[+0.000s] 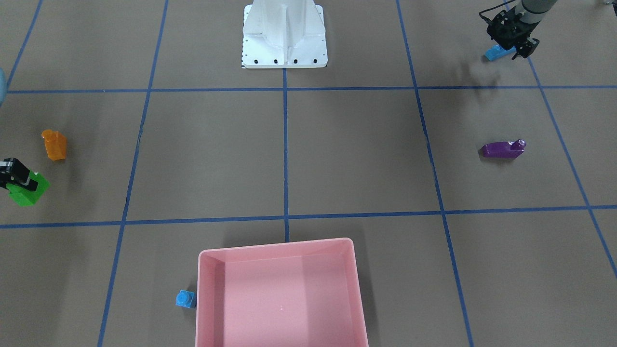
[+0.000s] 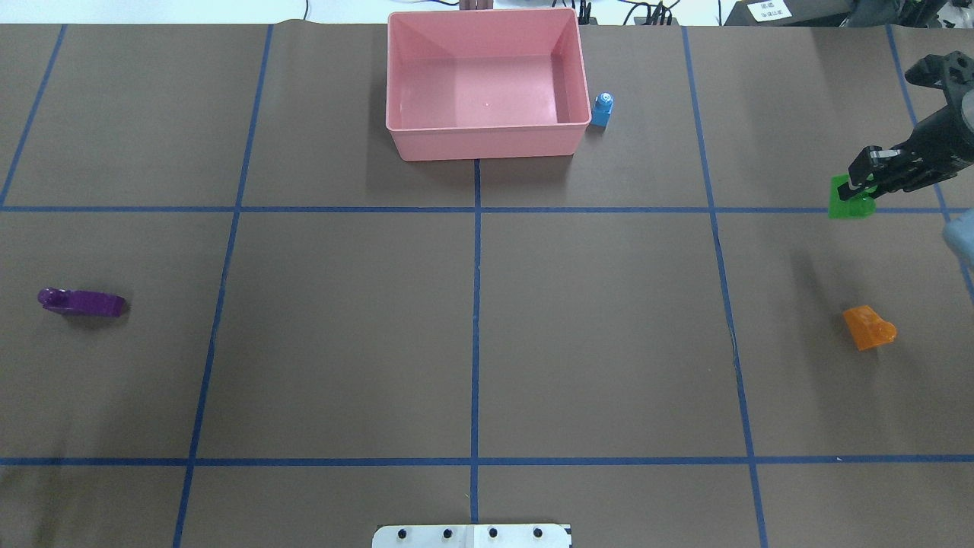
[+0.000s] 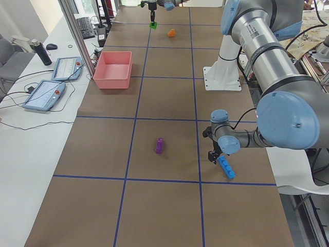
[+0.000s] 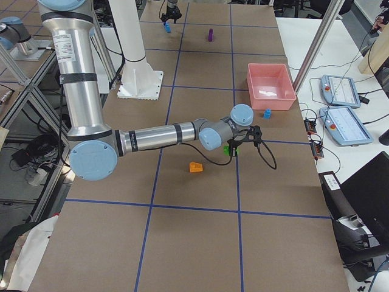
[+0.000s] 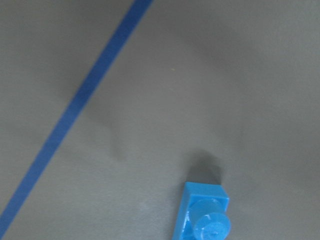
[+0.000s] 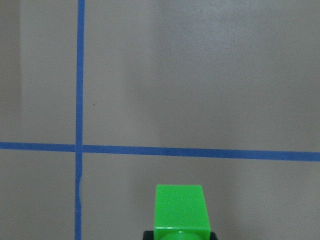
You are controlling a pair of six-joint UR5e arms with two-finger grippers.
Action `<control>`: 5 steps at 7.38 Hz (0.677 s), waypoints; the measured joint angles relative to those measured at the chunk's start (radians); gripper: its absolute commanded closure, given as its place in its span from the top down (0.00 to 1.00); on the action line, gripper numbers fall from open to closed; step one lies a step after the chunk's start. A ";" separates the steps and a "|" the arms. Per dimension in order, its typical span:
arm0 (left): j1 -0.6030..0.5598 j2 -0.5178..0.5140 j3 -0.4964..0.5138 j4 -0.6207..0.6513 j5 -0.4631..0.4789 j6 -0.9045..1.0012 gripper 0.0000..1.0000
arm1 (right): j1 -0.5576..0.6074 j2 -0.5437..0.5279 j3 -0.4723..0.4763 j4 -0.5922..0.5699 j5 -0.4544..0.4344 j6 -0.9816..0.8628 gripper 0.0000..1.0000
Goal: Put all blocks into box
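Observation:
The pink box is empty at the table's far middle. A tiny blue block stands against its outer wall. My right gripper is shut on the green block, held above the table. The orange block lies near it. The purple block lies alone on my left side. My left gripper looks open, low over one end of the long blue block.
The white robot base stands at the table's near middle. Blue tape lines divide the brown table into squares. Two tablets lie beyond the table's far edge, by the box.

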 measured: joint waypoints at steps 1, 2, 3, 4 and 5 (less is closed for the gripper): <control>0.036 0.007 0.006 -0.001 0.026 -0.025 0.84 | -0.001 0.018 0.004 -0.013 0.002 0.003 0.00; 0.061 0.010 0.011 -0.001 0.033 -0.051 0.72 | -0.002 0.035 0.009 -0.025 0.003 0.005 0.00; 0.088 0.011 0.013 0.000 0.035 -0.078 0.56 | -0.002 0.061 0.009 -0.048 0.003 0.006 0.00; 0.111 0.010 0.016 0.001 0.036 -0.098 0.53 | -0.002 0.099 0.007 -0.085 0.001 0.007 0.00; 0.121 0.008 0.021 0.000 0.037 -0.107 0.49 | -0.002 0.161 0.001 -0.133 -0.002 0.025 0.00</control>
